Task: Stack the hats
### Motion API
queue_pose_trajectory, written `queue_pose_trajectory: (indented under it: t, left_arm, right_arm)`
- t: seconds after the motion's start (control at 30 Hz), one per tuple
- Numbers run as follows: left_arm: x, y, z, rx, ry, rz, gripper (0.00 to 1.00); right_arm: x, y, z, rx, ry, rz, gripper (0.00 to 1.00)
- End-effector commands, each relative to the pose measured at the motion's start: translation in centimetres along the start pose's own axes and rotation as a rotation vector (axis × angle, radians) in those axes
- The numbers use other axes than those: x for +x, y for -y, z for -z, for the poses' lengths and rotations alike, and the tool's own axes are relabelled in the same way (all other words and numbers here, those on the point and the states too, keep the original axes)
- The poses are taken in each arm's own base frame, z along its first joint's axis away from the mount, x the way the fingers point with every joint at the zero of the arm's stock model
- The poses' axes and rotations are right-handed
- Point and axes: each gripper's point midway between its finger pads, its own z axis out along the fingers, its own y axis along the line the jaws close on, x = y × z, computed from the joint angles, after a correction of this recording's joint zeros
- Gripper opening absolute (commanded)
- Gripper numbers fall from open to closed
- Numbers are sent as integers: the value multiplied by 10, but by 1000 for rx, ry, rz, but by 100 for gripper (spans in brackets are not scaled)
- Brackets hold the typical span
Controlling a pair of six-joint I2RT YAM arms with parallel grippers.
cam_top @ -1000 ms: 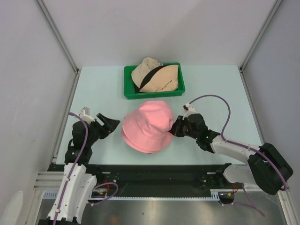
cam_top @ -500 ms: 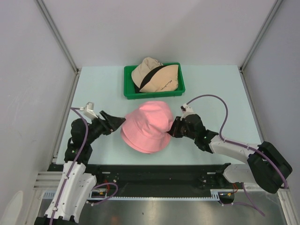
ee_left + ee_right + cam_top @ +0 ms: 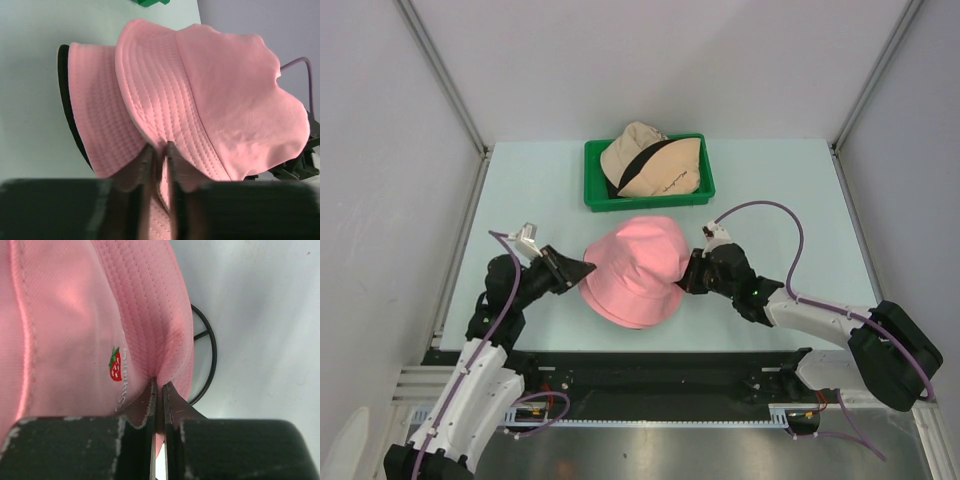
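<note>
A pink hat point(image 3: 635, 265) sits in the middle of the table, on top of a second pink hat point(image 3: 95, 125) whose brim shows below it. My left gripper point(image 3: 583, 271) is shut on the upper hat's left brim point(image 3: 159, 148). On the opposite side my right gripper point(image 3: 688, 278) pinches the right brim point(image 3: 160, 384), beside a small strawberry mark point(image 3: 115, 365). A beige hat point(image 3: 660, 170) lies in the green tray point(image 3: 594, 200) at the back, with a black band across it.
A black wire ring point(image 3: 213, 347) pokes out from under the pink hats on the right, and a dark edge point(image 3: 64, 90) shows under them on the left. Grey side walls close in the table. The right arm's cable point(image 3: 790, 225) loops above the table.
My left gripper moved right to the pink hat and went from open to shut on its brim. The right gripper kept its grip and shifted slightly left.
</note>
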Motion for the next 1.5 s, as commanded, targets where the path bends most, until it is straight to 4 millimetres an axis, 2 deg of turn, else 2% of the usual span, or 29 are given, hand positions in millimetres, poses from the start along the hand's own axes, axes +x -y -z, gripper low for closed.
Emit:
queue_pose_trajectory:
  t: [0.0,0.03,0.17,0.37,0.63,0.73,0.8,0.87,0.9,0.97,1.0,1.07,1.13,1.17,1.23,1.3,1.33,1.4,1.47]
  left_arm:
    - [10,-9,-4,-2,-15,54,5]
    - [14,-18,-5,-34,-24,54,0]
    - [28,-67,-7,-217,-34,70,0]
    - [39,-104,-13,-326,-52,79,0]
    - [41,-132,-22,-415,-62,62,0]
    - [38,-128,-26,-401,-64,46,0]
    - [26,-117,-29,-371,-48,4,0]
    - [11,-101,-32,-337,-39,-45,0]
    - [6,-96,-32,-328,-42,-92,0]
    - [-6,-80,-33,-296,-51,-151,0]
    - [-10,-77,-33,-291,-61,-199,0]
    - [-12,-69,-36,-269,-81,-205,0]
    - [-12,-67,-38,-259,-92,-208,0]
    - [-13,-69,-39,-274,-96,-212,0]
    - [-15,-73,-39,-298,-100,-216,0]
    - [-18,-73,-40,-305,-91,-215,1]
    - [-21,-72,-41,-304,-82,-217,0]
    - [-28,-70,-43,-316,-66,-226,0]
    - [-36,-69,-45,-328,-55,-245,0]
  right_arm:
    - [-2,-4,4,18,-4,24,0]
    - [-1,-3,5,25,-6,22,0]
    - [-1,4,13,65,-1,18,0]
    - [20,11,17,77,-38,5,0]
    - [58,23,9,97,-120,-25,0]
    - [63,16,10,76,-128,-14,0]
    - [60,9,13,55,-120,3,0]
    - [49,2,23,39,-94,19,4]
    - [43,-1,27,33,-76,31,14]
    - [25,-4,43,35,-28,48,29]
    - [17,-5,50,40,-12,67,50]
    - [1,-6,66,45,44,82,67]
    - [-10,-5,77,47,76,96,73]
    - [-24,-4,84,43,117,85,77]
    - [-33,-8,89,-3,126,84,78]
    - [-50,2,90,-2,157,53,78]
    - [-54,-3,89,-52,157,48,78]
    - [-64,3,85,-68,169,30,78]
    - [-73,-4,82,-124,189,36,78]
